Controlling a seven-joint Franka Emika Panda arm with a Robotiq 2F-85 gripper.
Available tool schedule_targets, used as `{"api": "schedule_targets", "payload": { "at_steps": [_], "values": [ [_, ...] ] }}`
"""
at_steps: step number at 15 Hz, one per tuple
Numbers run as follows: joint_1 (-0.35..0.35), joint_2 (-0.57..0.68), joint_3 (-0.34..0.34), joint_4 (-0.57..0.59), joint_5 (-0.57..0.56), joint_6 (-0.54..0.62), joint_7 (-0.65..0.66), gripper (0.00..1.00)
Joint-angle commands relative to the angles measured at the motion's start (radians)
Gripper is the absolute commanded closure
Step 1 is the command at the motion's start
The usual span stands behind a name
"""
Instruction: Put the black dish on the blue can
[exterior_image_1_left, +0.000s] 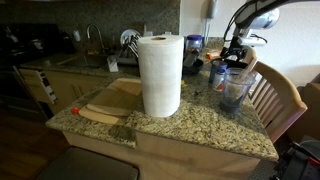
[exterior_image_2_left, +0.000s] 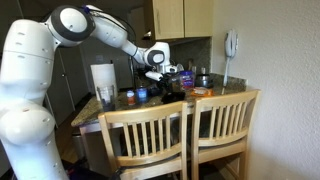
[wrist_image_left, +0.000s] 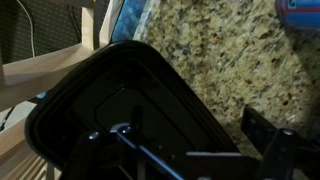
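The black dish fills the lower left of the wrist view and rests on the speckled granite counter. My gripper straddles its right rim. One dark finger stands outside the rim with a strip of granite showing between them, so the jaws look open. The other finger is lost against the black inside. In both exterior views the gripper hangs low over the counter, with the dish a dark shape under it. The small blue can stands upright close beside it.
A tall paper-towel roll stands mid-counter. A clear tumbler is by the gripper. A dark blue-topped container is behind. Wooden chairs press against the counter edge. A cutting board lies near the roll.
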Motion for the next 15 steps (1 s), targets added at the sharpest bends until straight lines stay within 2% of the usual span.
{"api": "schedule_targets", "payload": {
  "at_steps": [1, 2, 3, 6, 10, 11, 15],
  "values": [
    [-0.016, 0.017, 0.016, 0.019, -0.007, -0.003, 0.011, 0.00],
    [-0.016, 0.023, 0.017, 0.028, -0.007, -0.003, 0.015, 0.00],
    [-0.005, 0.015, 0.008, 0.043, -0.086, -0.124, -0.022, 0.00],
    [-0.052, 0.011, 0.043, 0.050, -0.031, -0.215, -0.212, 0.00],
    [-0.070, 0.036, 0.045, 0.100, -0.078, -0.378, -0.389, 0.00],
    [-0.056, 0.019, 0.040, 0.065, -0.060, -0.307, -0.316, 0.00],
    [-0.057, 0.020, 0.042, 0.068, -0.063, -0.317, -0.320, 0.00]
  ]
}}
